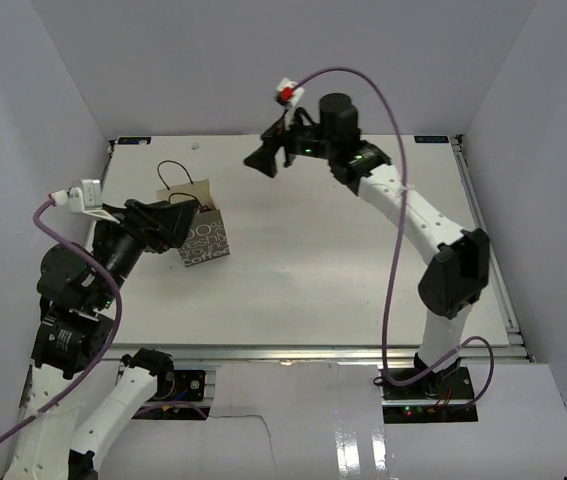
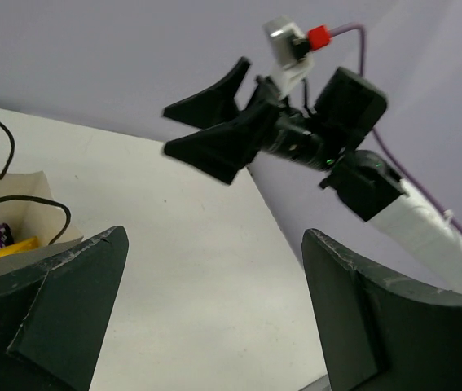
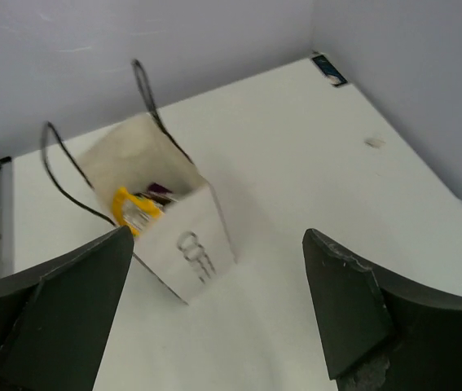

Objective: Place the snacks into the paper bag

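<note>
Left gripper [image 1: 183, 220] gaped empty by the bag [image 1: 207, 246], at the table's [image 1: 343, 290] 9 o'clock.
Snacks [image 3: 133, 210] lay inside; right gripper [image 1: 268, 160] hung spread, empty, near 12. With none seen loose, the left was already clear of the cords [image 3: 143, 88], well above the table.

A white table [image 1: 313, 290] sits enclosed by plain pale grey-lilac walls [image 1: 213, 60].
</note>
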Controlling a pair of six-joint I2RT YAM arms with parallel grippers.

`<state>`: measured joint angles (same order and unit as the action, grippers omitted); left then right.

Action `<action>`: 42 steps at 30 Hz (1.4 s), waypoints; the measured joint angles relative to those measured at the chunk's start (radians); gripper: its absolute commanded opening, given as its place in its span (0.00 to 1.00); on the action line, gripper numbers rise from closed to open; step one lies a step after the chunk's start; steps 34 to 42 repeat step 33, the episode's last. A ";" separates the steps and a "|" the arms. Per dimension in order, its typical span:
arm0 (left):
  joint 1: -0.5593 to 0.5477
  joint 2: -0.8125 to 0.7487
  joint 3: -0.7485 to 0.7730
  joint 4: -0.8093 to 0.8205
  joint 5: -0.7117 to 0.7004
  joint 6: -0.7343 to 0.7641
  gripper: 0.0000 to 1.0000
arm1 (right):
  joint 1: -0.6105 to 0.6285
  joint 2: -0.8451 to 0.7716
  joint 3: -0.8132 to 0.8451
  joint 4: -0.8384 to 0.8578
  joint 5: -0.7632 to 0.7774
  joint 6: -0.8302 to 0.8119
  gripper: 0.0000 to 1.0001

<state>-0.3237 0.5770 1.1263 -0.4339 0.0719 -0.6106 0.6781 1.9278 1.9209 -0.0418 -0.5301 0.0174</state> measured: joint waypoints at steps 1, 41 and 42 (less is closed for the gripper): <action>0.000 0.009 -0.010 0.005 0.015 0.002 0.98 | -0.054 -0.057 -0.063 -0.014 -0.019 -0.018 0.90; 0.000 0.216 -0.300 0.215 0.268 0.018 0.98 | -0.483 -0.813 -0.766 -0.439 0.388 -0.276 0.90; 0.000 0.216 -0.300 0.215 0.268 0.018 0.98 | -0.483 -0.813 -0.766 -0.439 0.388 -0.276 0.90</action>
